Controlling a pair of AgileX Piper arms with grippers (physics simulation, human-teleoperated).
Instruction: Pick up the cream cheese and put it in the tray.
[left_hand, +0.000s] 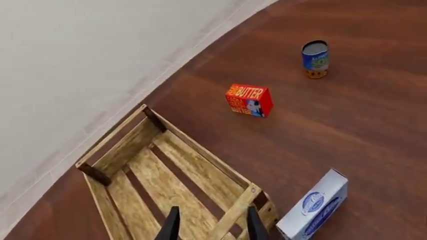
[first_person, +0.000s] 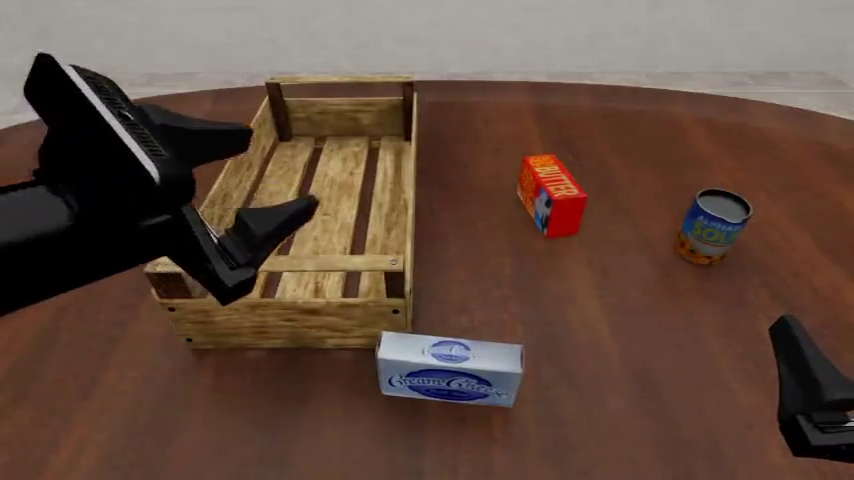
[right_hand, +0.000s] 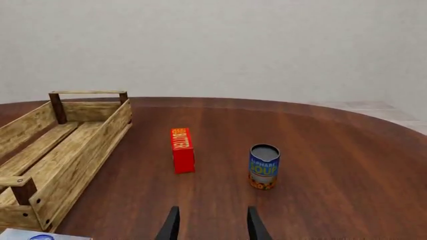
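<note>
I have my left gripper hanging above the near end of the long light-wood slatted tray, fingers apart and holding nothing. The small white cream cheese box with the dark blue oval label lies on the brown table just outside the tray's near wall, below and to the right of that gripper. I judge the left arm is the closer one to take it. My right gripper waits low, fingers spread, well short of the soup can.

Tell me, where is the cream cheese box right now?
In the front view the cream cheese lies on the table, just outside the tray's near right corner.
</note>
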